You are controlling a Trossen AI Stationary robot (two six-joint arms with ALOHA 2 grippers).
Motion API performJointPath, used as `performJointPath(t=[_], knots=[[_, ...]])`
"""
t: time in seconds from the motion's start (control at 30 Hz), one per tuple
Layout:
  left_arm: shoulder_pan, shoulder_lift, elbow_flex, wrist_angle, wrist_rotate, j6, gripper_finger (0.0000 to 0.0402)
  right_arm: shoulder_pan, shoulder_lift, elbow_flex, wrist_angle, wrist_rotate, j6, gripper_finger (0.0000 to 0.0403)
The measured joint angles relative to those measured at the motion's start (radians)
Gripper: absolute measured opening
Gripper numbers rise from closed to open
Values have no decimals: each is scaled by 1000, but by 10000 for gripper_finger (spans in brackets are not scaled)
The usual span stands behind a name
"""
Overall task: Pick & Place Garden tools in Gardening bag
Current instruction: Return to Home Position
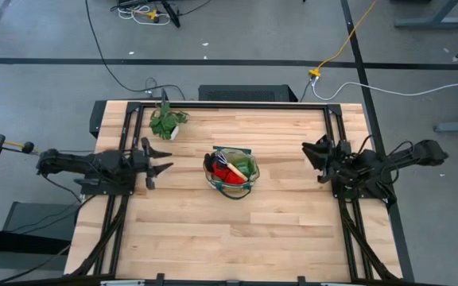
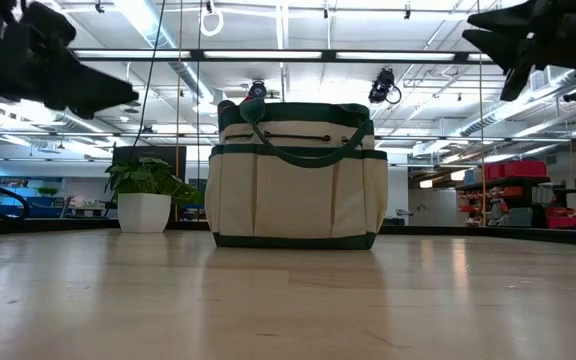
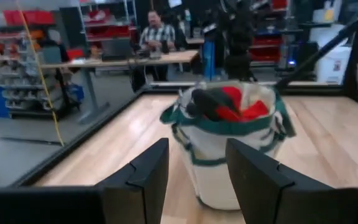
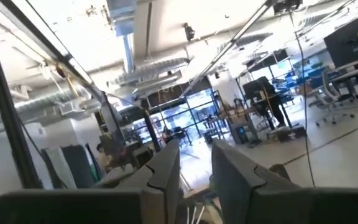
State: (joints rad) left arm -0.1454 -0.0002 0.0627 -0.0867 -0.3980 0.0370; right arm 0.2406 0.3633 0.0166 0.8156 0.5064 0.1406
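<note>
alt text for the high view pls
A cream gardening bag stands mid-table with red and green garden tools inside, and a potted plant sits toward the picture's upper left. The left pincer and right pincer hang open and empty at either side of the table.

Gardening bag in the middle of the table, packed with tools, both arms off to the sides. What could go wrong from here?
1. The left gripper, open, sits close to the potted plant and faces the gardening bag; a wide swing might clip either.
2. Tool handles poke above the soft bag's rim; a bump could spill them.
The right gripper, open, waits well off to the bag's right.
</note>
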Motion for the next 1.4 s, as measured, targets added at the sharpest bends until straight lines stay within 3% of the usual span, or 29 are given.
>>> performJointPath(t=[0.17,0.6,1.1,1.23,1.4], knots=[[52,1,-54,172,-1,0,167,-23,-86,0,4,1,0,96],[167,1,-54,173,0,0,167,-93,-307,0,-2,-18,0,96],[309,2,-55,174,-1,0,167,-209,-363,0,50,-17,0,96],[308,2,-55,175,0,0,167,-211,-358,1,-67,-26,2,96],[308,5,-55,176,2,0,167,-210,-343,-1,-389,-18,8,96]])
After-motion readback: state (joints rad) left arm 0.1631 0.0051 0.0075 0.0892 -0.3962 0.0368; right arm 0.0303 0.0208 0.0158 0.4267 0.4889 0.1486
